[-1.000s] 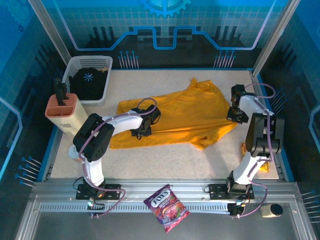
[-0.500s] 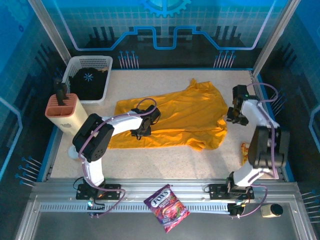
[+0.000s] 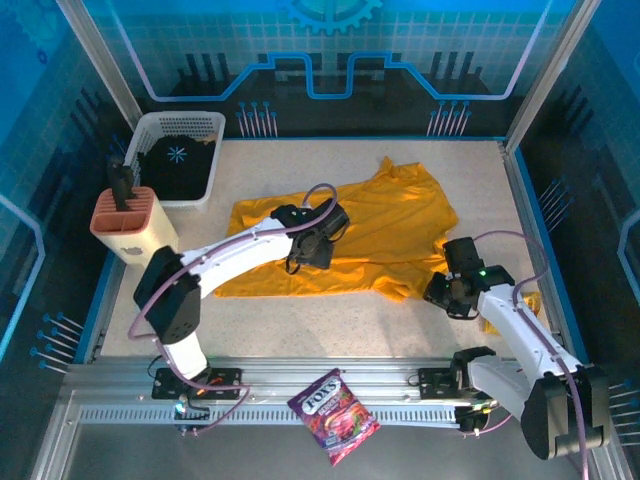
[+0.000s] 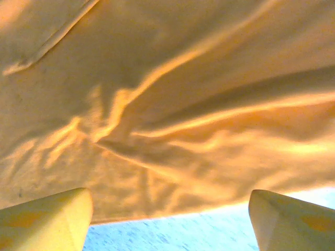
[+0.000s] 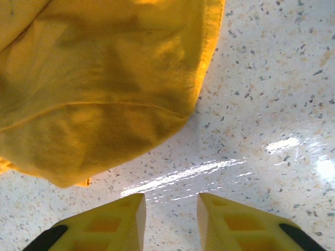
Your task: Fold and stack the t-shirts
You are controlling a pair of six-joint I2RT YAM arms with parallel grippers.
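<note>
- Your right claw (image 3: 440, 292) has swung down from the t-shirt's 3 o'clock edge to just off its 4 o'clock corner, and your left claw (image 3: 318, 248) has slid toward 3 o'clock, over the middle of the cloth
- You'll find the t-shirt (image 3: 395, 220) spread and wrinkled across the centre of the table (image 3: 330, 310), with one sleeve poking toward 12 o'clock
- Your left claw stands wide apart with nothing between its fingers (image 4: 47, 217); creased fabric lies just ahead of them
- Your right claw is slightly apart and grips nothing; its fingers (image 5: 112, 219) hang over bare table, with the shirt's rounded fold at their 11 o'clock
- A white basket (image 3: 160, 130) with a dark cloth (image 3: 178, 165) sits at the table's 10 o'clock corner, and a sweet packet (image 3: 333, 415) lies at 6 o'clock
</note>
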